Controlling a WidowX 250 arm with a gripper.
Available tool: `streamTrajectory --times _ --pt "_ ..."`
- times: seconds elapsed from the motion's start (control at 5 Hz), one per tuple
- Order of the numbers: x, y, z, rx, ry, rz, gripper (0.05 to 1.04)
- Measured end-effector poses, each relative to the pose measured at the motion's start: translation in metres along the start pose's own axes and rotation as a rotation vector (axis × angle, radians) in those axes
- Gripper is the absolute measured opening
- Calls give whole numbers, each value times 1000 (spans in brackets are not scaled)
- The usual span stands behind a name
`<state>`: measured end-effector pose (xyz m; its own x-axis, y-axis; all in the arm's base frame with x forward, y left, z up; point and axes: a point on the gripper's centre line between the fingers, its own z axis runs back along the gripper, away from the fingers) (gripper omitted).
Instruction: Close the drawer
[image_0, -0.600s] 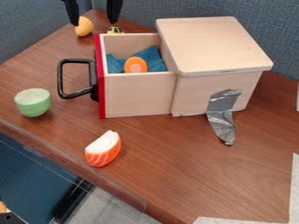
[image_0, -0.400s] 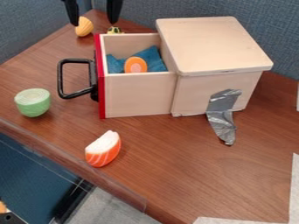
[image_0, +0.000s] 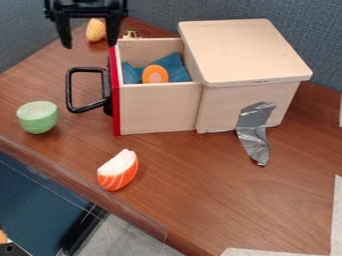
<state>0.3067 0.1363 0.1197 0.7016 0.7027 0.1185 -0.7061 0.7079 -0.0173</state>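
Beyond the black handle (image_0: 69, 90) of the open drawer (image_0: 157, 109), the gripper (image_0: 89, 46) hangs with its jaws spread wide.

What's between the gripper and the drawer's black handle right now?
In the camera view, only bare brown table shows between the gripper and the handle; nothing lies on that stretch.

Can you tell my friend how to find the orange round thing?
Find the wooden box with its drawer pulled open. Inside, on blue cloth, sits a small orange round thing. Unlike the orange-and-white wedge on the table, it's in the drawer.
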Motion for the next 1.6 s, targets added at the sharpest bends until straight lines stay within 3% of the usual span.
streamTrajectory --times 0.4,0.8,1.2,1.4,1.6 --pt "13 28 -2 -125 -14 -299 1001" --pt "30 40 -2 -199 -10 -759 1001" --pt "26 48 -26 -134 -97 -1072 1001" --pt "23 54 -32 -119 -147 -1165 1001" --pt "22 62 -37 -100 -158 -1223 1001"
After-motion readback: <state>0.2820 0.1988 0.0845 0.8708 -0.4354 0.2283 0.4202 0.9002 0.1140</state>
